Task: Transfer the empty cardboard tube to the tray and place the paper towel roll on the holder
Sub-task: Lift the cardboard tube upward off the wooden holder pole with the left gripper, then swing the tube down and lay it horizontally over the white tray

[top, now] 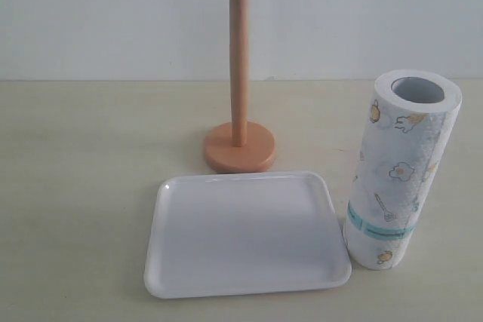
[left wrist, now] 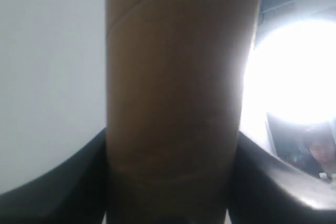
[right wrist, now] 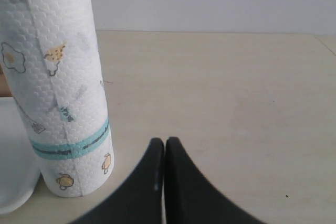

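Note:
The brown cardboard tube (left wrist: 176, 103) fills the left wrist view, held between the dark fingers (left wrist: 68, 182) of my left gripper (left wrist: 170, 192), which is shut on it. Neither shows in the exterior view. The wooden holder (top: 239, 73) stands bare at the back centre on its round base. The white tray (top: 245, 235) lies empty in front of it. The printed paper towel roll (top: 400, 167) (right wrist: 55, 87) stands upright just right of the tray. My right gripper (right wrist: 165, 142) is shut and empty, low over the table beside the roll, not touching it.
The pale wooden table (top: 75, 186) runs back to a white wall (top: 113, 13). In the left wrist view a bright lamp (left wrist: 294, 72) and a person (left wrist: 315, 150) show behind the tube.

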`<action>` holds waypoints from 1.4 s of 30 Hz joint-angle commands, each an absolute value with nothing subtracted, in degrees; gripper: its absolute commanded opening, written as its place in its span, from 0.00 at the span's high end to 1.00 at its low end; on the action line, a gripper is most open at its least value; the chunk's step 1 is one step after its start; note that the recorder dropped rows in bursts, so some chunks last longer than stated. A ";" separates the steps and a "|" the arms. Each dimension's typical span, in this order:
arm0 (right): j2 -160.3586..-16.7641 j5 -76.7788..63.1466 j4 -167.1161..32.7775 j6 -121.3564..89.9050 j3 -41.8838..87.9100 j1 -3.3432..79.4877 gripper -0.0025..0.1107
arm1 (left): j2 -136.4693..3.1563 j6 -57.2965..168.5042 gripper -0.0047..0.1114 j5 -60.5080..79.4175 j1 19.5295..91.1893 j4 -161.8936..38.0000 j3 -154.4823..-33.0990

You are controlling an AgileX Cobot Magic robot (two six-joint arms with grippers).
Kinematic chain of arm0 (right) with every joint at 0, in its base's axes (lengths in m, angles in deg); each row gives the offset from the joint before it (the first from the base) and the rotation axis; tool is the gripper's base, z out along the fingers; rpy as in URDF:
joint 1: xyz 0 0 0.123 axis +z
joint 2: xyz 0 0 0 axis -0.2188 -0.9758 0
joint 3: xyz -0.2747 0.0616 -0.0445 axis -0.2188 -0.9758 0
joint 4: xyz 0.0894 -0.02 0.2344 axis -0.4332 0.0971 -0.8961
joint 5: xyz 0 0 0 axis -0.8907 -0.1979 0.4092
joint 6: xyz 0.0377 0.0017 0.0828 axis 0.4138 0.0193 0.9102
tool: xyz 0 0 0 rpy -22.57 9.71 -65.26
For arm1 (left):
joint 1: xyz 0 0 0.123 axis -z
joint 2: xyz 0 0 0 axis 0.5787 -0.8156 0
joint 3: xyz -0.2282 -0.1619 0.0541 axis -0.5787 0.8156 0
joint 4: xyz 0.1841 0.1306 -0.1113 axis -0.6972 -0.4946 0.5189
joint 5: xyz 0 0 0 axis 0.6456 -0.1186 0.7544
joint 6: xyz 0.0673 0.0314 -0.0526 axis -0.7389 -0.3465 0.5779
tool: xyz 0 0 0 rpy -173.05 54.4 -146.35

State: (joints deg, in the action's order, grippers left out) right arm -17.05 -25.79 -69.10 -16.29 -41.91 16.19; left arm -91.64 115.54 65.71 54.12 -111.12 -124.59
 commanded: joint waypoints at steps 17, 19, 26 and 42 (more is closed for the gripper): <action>-16.76 -25.26 -68.94 -16.29 -41.88 16.04 0.98 | -79.85 157.80 0.92 79.42 54.49 -161.89 -125.00; -16.76 -25.26 -68.94 -16.29 -41.88 16.04 0.98 | -79.85 159.13 0.92 79.42 54.49 -161.89 -123.89; -16.76 -25.26 -68.94 -16.29 -41.88 16.04 0.98 | -79.85 159.73 0.92 79.42 54.58 -161.89 -111.47; -16.76 -25.26 -68.94 -16.29 -41.88 16.04 0.98 | -79.17 158.87 0.92 34.72 59.14 -161.89 -88.16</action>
State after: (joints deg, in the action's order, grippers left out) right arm -17.05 -25.79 -69.10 -16.29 -41.91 16.19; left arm -79.93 158.06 47.09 56.75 -162.95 -88.03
